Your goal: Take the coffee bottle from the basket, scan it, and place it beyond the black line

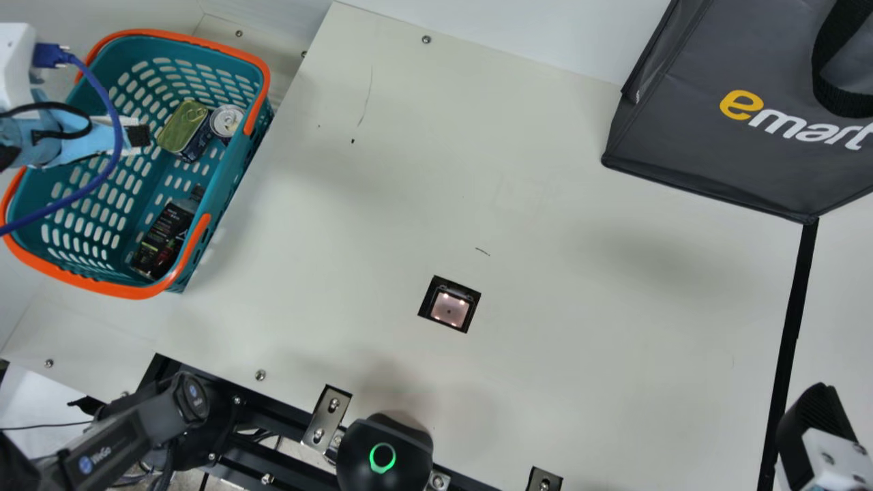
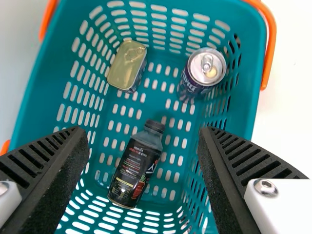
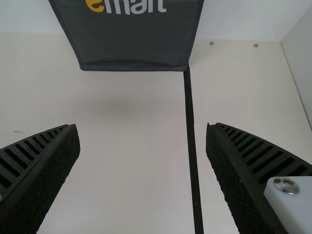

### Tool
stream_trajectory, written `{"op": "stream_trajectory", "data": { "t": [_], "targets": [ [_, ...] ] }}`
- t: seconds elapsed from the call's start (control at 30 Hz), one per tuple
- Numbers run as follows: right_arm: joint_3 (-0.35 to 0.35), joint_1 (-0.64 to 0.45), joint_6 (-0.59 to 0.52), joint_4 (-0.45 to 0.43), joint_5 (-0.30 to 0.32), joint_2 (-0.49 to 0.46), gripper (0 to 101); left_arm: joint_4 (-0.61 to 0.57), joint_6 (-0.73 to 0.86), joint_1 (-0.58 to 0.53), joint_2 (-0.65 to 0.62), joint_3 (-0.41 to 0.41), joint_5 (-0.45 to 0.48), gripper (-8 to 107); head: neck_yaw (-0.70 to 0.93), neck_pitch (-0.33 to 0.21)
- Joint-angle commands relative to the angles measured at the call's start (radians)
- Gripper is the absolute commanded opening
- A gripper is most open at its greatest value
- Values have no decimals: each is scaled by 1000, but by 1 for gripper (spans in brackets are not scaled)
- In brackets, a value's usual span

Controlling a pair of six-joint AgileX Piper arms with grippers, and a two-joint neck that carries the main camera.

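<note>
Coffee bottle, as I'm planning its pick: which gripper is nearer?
Left: the left gripper is over the basket with the bottle; the right gripper is away by the black line.

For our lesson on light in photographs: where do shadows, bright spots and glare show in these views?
Main view: bright spots in the scanner window, soft shadows on the table; left wrist view: glints on the round can's lid, the surface beyond the basket nearly white; right wrist view: a faint, soft-edged shadow near the bag.

Pale walls [image 1: 545, 27]; cream tabletop [image 1: 614, 327]
</note>
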Motion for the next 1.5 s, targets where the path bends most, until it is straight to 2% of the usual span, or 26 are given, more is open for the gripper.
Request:
{"op": "stream_trajectory", "data": {
  "t": [0.0, 0.37, 0.67, 0.97, 1.47],
  "targets": [
    [0, 0, 0, 0, 0, 0, 91, -4, 31, 1, 11, 11, -6, 90, 2, -27],
    [0, 0, 0, 0, 0, 0, 91, -53, 159, 11, 84, 69, -52, 90, 2, -27],
    [0, 0, 0, 0, 1, 0, 91, -105, 277, 35, 178, 85, -97, 90, 2, -27],
    [0, 0, 0, 0, 1, 0, 91, -169, 398, 66, 300, 58, -130, 90, 2, -27],
    [0, 0, 0, 0, 1, 0, 91, -218, 605, 109, 438, -11, -93, 90, 2, -27]
  ]
}}
